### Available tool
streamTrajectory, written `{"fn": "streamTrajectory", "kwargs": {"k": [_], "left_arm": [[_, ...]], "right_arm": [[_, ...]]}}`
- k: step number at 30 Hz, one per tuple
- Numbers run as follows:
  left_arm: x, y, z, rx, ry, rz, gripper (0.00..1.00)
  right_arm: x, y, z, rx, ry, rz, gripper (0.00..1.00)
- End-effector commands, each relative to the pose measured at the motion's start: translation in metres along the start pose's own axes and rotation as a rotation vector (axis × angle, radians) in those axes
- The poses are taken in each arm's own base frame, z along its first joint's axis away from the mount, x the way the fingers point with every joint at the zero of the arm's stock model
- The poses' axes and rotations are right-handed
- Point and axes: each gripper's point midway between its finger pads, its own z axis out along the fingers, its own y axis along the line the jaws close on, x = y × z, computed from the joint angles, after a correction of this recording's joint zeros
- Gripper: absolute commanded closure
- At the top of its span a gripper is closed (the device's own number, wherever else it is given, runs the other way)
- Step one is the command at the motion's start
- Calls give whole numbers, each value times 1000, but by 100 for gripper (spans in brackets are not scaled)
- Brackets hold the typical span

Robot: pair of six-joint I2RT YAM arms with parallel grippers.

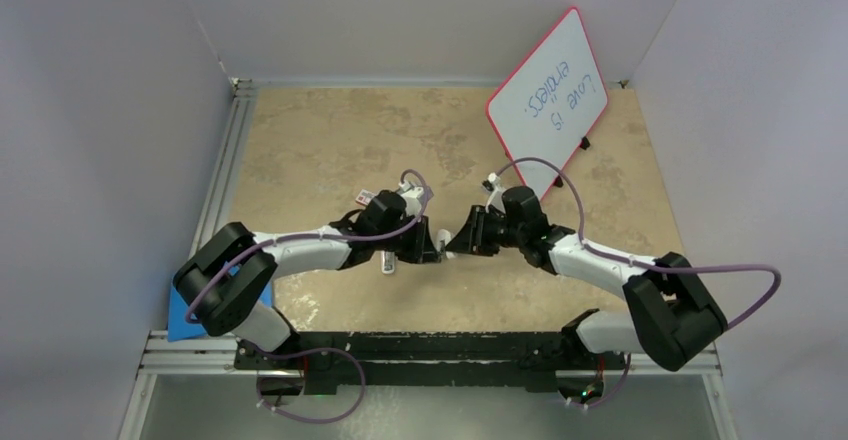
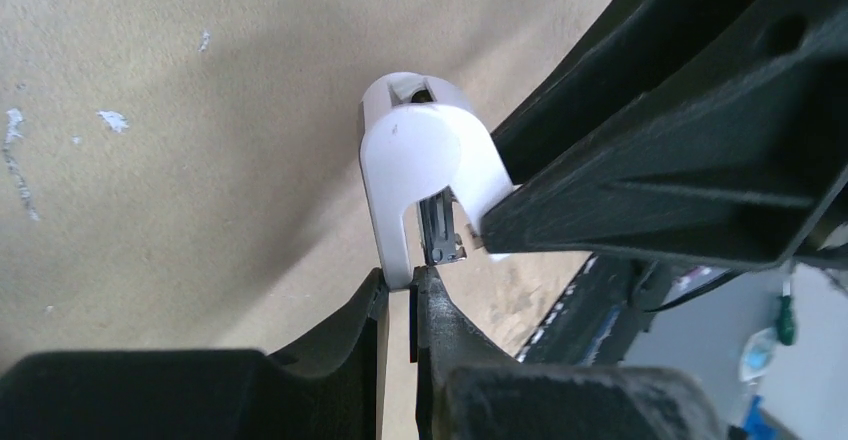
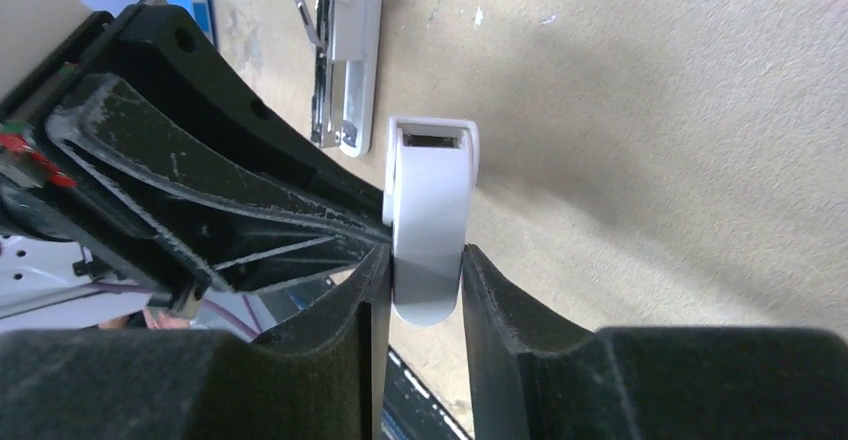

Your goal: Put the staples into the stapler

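I am holding the stapler up in the air between my two grippers, above the middle of the table. My right gripper is pinching it across its slim white body, near the rounded end; one finger is pressing on each side. The bar is pointing away from this wrist, and a small square opening is showing at its far end.

My left gripper is coming from the other side. Its fingers are almost pressed together, with only a thin slit between them, and the lower edge of the stapler's white side wall is sitting in their tips. In the left wrist view the stapler is looking like a white arch, and a grey metal part is hanging inside it. I cannot tell whether this part is carrying any staples. A finger of my right gripper is touching the white body from the right in that view.

The staples, in their red-and-white sleeve, are lying on the table just behind my left wrist, apart from the stapler. A white-and-metal piece is lying flat on the table under my left arm. A whiteboard with a red frame is standing tilted at the far right.
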Motion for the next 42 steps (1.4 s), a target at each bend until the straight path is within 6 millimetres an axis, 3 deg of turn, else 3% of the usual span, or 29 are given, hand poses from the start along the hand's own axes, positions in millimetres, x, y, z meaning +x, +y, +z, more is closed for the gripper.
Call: {"fn": "streamTrajectory", "kwargs": {"k": [1, 6, 10, 16, 26, 34, 42], "left_arm": [[-38, -38, -1, 73, -26, -151, 100], [-52, -33, 3, 6, -52, -209, 100], [-48, -27, 4, -15, -53, -233, 100], [-47, -23, 5, -27, -60, -244, 100], [-41, -8, 9, -82, -55, -232, 100], [-14, 21, 8, -128, -31, -83, 100], [5, 17, 3, -27, -4, 61, 100]], "right_arm": [[-16, -4, 11, 10, -115, -10, 65], [-21, -3, 9, 16, -180, 21, 43], [-23, -1, 0, 4, -234, 58, 41], [-17, 6, 0, -39, -214, 109, 51], [-8, 24, -4, -91, -132, 174, 84], [-21, 19, -15, 17, -149, 194, 85], [-35, 0, -19, 79, -168, 184, 82]]}}
